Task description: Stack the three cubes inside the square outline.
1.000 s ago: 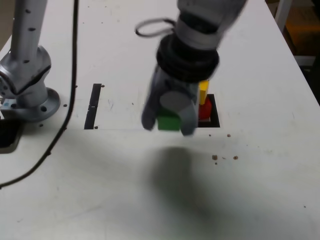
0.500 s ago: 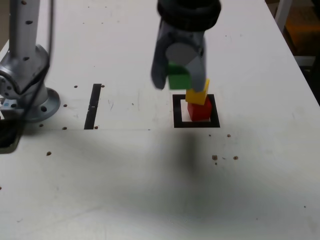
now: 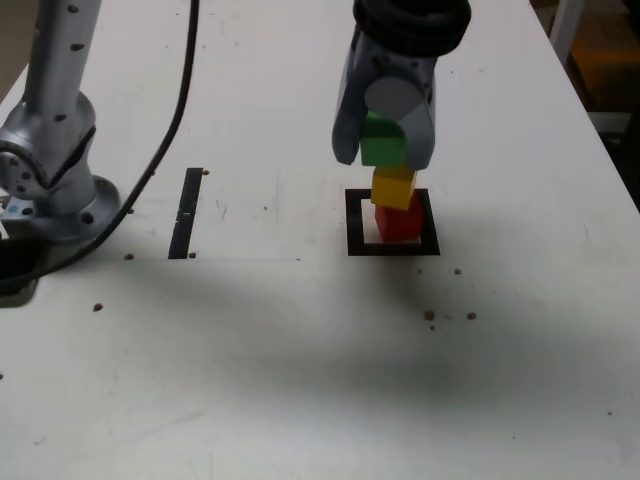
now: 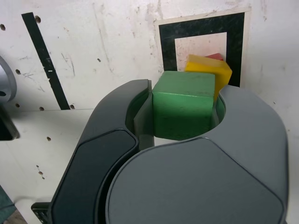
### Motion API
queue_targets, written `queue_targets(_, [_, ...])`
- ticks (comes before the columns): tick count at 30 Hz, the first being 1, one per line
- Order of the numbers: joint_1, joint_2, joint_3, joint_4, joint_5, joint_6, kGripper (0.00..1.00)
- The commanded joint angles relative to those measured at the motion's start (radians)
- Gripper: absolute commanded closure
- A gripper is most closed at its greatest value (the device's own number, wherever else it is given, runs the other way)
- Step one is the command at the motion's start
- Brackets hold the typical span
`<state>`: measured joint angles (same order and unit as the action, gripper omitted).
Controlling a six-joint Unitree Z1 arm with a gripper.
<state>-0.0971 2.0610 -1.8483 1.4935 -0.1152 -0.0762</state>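
Gripper point(image 3: 384, 150) held the green cube point(image 3: 382, 146) tight just above the yellow cube point(image 3: 394, 186), which sat on the red cube point(image 3: 398, 222). Next, it probably needed lining up, then letting go.

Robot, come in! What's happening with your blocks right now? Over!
Gripper shut on green cube, just above yellow cube. Yellow sits on red cube inside square outline. Nothing in the way.

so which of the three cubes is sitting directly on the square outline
The red cube, resting inside the square outline. The yellow cube sits on it; the green cube is in the tool.
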Motion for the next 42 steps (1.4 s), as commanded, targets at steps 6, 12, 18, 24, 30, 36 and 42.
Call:
queue_targets(6, [0.002,0.032,-0.016,-0.008,0.003,0.005,0.75])
queue_targets(12, [0.002,0.043,-0.018,-0.013,0.011,0.008,0.54])
queue_targets(18, [0.002,0.047,-0.018,-0.012,0.015,0.010,0.32])
queue_targets(24, [0.001,0.051,-0.027,-0.010,0.030,0.010,0.24])
queue_targets(30, [-0.010,0.044,-0.031,0.005,0.044,0.001,0.21])
queue_targets(36, [-0.032,0.001,-0.036,0.054,0.071,-0.035,0.21])
queue_targets(42, [-0.057,-0.135,-0.030,0.135,0.126,-0.092,0.21])
